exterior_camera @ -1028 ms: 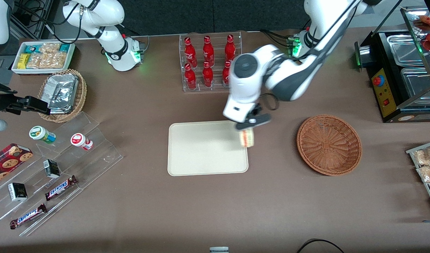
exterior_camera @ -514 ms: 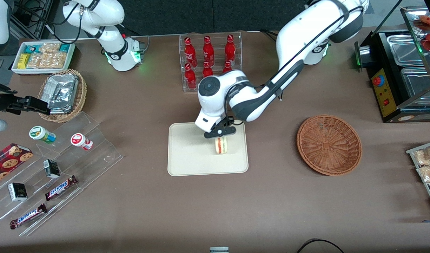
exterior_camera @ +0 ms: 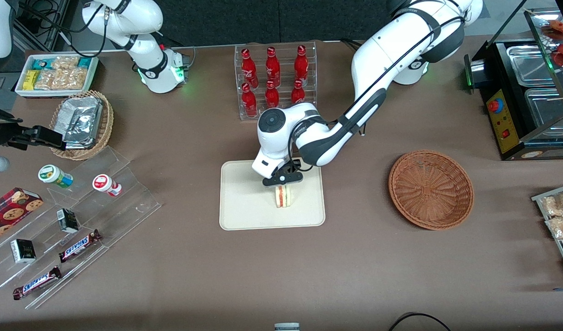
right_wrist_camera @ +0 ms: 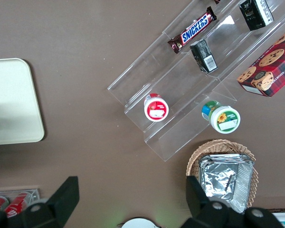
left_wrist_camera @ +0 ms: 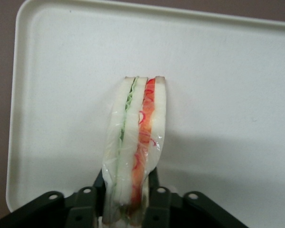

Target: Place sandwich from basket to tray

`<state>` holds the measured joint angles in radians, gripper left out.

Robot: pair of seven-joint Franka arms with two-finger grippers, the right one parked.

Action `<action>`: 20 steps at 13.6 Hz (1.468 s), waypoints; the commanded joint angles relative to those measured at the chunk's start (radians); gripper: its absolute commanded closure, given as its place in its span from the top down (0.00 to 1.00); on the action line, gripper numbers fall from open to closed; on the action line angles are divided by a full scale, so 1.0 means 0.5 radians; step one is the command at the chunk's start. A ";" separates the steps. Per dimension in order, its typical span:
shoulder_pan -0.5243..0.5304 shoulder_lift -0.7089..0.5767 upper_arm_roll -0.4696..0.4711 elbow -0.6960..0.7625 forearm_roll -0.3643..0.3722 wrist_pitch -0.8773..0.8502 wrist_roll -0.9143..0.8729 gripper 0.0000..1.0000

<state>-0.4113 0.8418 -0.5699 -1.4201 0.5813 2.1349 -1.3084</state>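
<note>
Over the tray, the tool grips the sandwich by one end, its fingers closed against the bread on both sides, as the wrist view shows; there the wedge stands on edge, green and red layers outward, casting a shadow on the cream tray floor close beneath it. A second ago the sandwich hung at the tray's rim on the basket side; half a second ago it was inside the rim, and now it sits lower and nearer the tray's middle. So the carry looks finished and the descent nearly so. Whether the bread already touches the tray I cannot tell. What seems left is to set it down, let go and lift clear. Toward the working arm's end of the surface, well apart from the tray, the basket lies empty. Farther off stands the rack of red bottles.
</note>
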 commanded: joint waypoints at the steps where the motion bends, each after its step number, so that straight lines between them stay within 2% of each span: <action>1: -0.018 -0.131 0.026 0.100 0.003 -0.216 -0.034 1.00; 3: 0.006 -0.253 0.023 0.152 -0.042 -0.443 -0.040 1.00; 8: 0.264 -0.738 0.020 0.146 -0.401 -0.897 0.043 1.00; 14: 0.770 -1.232 0.020 0.131 -0.717 -1.385 0.615 1.00; 16: 0.877 -1.370 0.047 0.131 -0.812 -1.535 0.867 1.00; 17: 0.896 -1.434 0.120 0.131 -0.874 -1.591 0.999 1.00; 20: 0.872 -1.698 0.546 0.091 -1.125 -1.760 1.529 1.00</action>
<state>0.0205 0.1039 -0.4057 -1.3117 0.0874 1.2923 -0.7003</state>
